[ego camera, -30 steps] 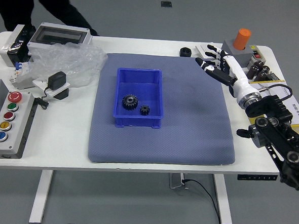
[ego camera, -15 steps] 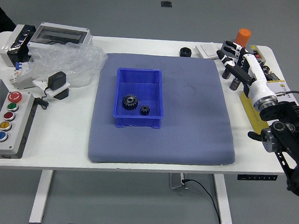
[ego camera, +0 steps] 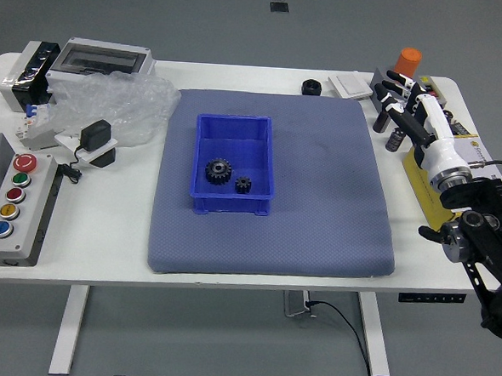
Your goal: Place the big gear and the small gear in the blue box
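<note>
Head view: Big gear (ego camera: pixel 219 171) and small gear (ego camera: pixel 243 185) are lying in the blue box (ego camera: pixel 233 138), placement apparently complete; the right robot hand (ego camera: pixel 440 127), spread and empty, is likely needing only to retreat.

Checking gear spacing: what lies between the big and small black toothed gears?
In the head view, only bare floor of the blue plastic box separates the big gear from the small gear.

I see a hand could go over the flat mat (ego camera: pixel 326 218) and down into the open blue box (ego camera: pixel 233 206). The box's walls stick up. Puffy plastic (ego camera: pixel 124 103) blocks the mat's far left corner.
</note>
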Available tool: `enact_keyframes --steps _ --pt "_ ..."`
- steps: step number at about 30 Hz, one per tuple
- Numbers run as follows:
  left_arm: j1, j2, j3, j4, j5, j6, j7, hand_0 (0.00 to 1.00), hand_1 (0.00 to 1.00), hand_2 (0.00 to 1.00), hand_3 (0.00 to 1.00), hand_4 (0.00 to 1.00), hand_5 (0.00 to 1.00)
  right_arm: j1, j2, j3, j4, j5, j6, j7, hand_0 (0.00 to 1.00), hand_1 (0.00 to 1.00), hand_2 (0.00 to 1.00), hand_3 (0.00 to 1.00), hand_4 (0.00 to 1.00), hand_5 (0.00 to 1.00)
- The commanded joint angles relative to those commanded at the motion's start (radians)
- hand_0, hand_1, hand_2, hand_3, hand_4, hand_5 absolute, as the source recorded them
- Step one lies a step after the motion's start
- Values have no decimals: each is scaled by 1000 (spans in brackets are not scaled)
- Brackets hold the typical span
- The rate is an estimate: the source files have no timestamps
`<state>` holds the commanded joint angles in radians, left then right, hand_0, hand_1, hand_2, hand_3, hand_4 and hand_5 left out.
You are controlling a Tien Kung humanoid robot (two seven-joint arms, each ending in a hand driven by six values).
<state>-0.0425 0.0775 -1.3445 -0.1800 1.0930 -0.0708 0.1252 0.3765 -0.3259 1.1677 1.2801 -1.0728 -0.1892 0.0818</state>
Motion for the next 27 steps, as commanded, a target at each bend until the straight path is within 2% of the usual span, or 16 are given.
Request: enact_keyframes --steps 27 --pt "3 2 -15 0 13 -2 -1 732 682 721 720 445 7 5 11 -7 -2 -3 3 -1 820 754 818 844 772 578"
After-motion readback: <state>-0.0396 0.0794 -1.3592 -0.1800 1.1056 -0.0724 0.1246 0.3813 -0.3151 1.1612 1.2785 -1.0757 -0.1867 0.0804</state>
